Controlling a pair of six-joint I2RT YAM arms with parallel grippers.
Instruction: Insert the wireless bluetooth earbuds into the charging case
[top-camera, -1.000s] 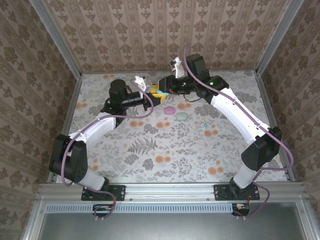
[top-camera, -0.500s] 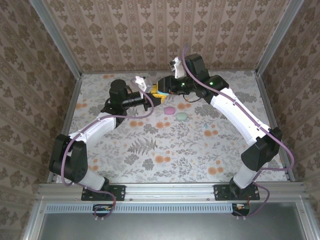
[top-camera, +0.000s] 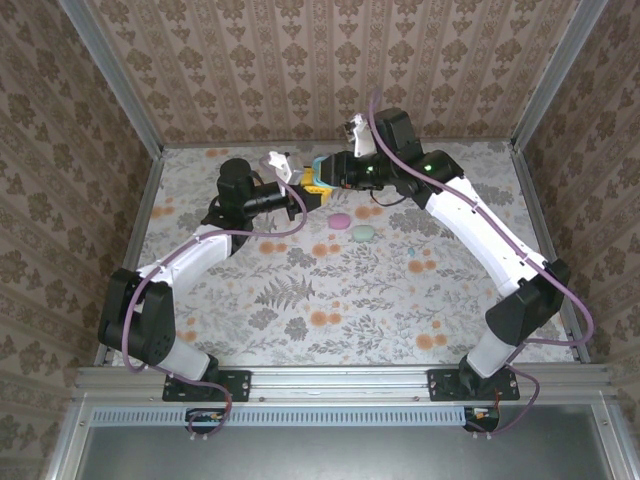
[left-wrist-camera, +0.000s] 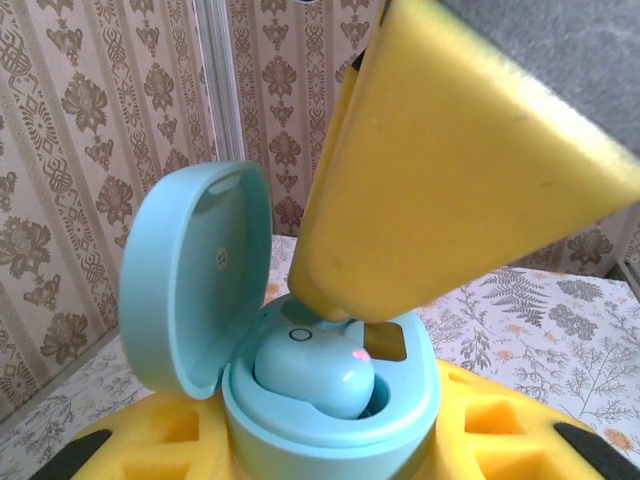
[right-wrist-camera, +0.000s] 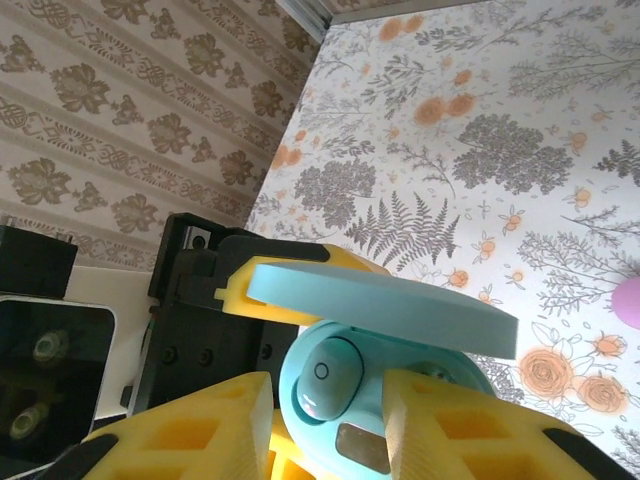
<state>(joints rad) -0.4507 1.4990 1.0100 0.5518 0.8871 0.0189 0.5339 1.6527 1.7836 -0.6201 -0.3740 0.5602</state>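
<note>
Earbud (left-wrist-camera: 315, 372): teal, seated in the well of the open charging case (left-wrist-camera: 405, 405), small red light on it
Case lid (left-wrist-camera: 190, 275): hinged up at 9 o'clock in the left wrist view
Left gripper (top-camera: 303, 187): clamped on the case body, raised over the table's (top-camera: 300, 300) 12 o'clock end
Right gripper (right-wrist-camera: 328, 400): yellow fingers (right-wrist-camera: 460, 425) narrowly bracket the earbud; pinching or not, cannot tell
Pink case (top-camera: 339, 220), mint case (top-camera: 362, 233): on the table, 5 o'clock of the held case, just beside each other

The top camera looks down from above and behind the arm bases on the whole flower-patterned table (top-camera: 350, 300), from far. The two wrist cameras are very near and face each other across the open teal plastic charging case (left-wrist-camera: 410, 400) (right-wrist-camera: 380, 305) (top-camera: 318, 170), which all three views share.
</note>
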